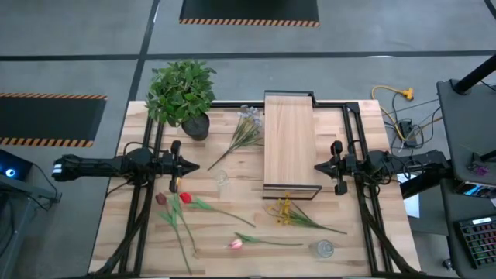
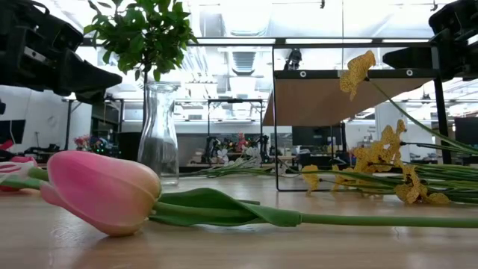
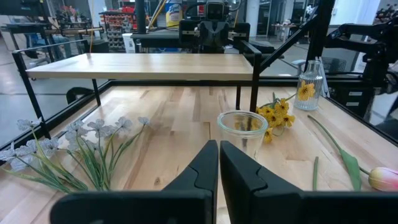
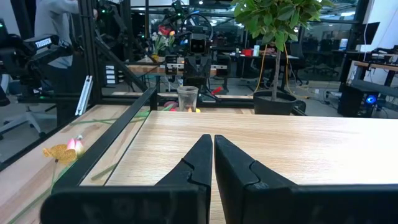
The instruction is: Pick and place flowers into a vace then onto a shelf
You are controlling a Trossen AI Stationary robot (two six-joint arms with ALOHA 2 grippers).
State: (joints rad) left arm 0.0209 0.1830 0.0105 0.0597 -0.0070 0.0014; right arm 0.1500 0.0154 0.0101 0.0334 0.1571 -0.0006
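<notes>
Glass first: a clear vase stood upright near the middle of the worktop, with nothing in it as far as I could see. A second small glass jar sat at the near right corner; from above I couldn't tell what, if anything, was inside. A dark pot at the far left held the bushy green plant.

None of the flowers were in a container. Red tulips lay left of centre, a pink tulip lay near the front edge, yellow blooms lay just in front of the shelf, and pale sprigs lay on the far side between the pot and the shelf. The shelf itself stood right of centre on its black frame, with nothing on its plank.

Left hand hovered left of the vase, fingers pressed together, holding nothing. Right hand hovered over the right edge of the shelf, fingers also together and holding nothing. The vase and the shelf sat directly between the two hands.
</notes>
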